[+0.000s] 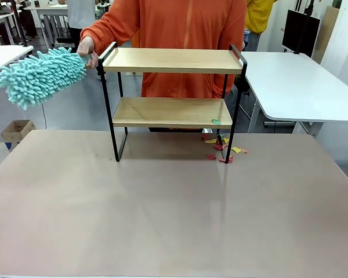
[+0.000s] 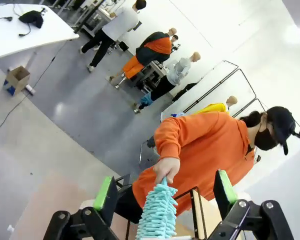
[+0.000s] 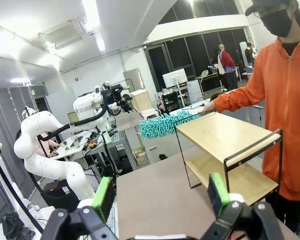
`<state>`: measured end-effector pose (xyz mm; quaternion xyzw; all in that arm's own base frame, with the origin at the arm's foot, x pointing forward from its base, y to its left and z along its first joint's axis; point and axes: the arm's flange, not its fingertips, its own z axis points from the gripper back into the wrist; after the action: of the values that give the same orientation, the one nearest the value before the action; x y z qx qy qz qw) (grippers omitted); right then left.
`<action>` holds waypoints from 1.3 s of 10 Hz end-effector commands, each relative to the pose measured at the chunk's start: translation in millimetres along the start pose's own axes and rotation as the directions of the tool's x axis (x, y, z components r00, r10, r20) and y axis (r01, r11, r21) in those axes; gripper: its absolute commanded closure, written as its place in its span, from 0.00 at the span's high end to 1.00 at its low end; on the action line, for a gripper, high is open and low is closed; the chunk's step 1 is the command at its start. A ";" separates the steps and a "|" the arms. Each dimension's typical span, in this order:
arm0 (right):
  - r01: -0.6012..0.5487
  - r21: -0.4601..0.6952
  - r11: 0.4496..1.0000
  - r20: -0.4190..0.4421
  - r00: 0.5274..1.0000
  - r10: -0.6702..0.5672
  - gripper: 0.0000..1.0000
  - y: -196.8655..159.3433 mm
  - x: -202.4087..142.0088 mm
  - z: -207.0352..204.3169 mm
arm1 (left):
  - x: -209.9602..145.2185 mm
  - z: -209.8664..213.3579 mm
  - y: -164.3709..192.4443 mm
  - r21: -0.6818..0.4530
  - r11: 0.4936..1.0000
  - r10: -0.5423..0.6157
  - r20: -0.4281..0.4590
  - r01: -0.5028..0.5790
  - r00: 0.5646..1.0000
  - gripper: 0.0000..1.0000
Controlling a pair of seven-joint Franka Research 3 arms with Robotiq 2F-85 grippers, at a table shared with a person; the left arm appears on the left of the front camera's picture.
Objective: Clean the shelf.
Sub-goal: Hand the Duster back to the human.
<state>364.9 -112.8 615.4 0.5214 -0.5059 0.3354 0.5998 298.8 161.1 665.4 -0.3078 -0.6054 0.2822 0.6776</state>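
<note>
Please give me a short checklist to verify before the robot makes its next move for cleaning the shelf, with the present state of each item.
1. Left gripper open and holding nothing: ok; the duster is still ahead of its green pads, untouched by either.
2. Right gripper open and free: ok.
3. Who holds the duster: the person's hand grips its handle, beside the shelf; not ok for the robot to begin wiping.
4. Top board free of objects: ok.
5. Lower board clean: not ok, a small green scrap lies near its right end.
6. Table under the shelf clean: not ok, coloured paper scraps lie by the right leg.
</note>
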 end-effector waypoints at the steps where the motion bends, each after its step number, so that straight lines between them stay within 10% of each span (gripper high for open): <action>1: -0.006 0.005 1.000 -0.017 1.000 0.006 1.00 1.4 1.3 1.2 | -0.9 -6.2 -3.0 0.033 0.999 -0.010 -0.052 0.012 0.999 1.00; 13: -0.006 0.005 1.000 -0.017 1.000 0.006 1.00 1.4 1.3 1.2 | 0.0 0.0 0.0 0.000 1.000 0.000 0.000 0.000 1.000 1.00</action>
<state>365.0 -112.8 615.3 0.5215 -0.5058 0.3353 0.5998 298.2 162.4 665.8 -0.3069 -0.6027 0.2818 0.6805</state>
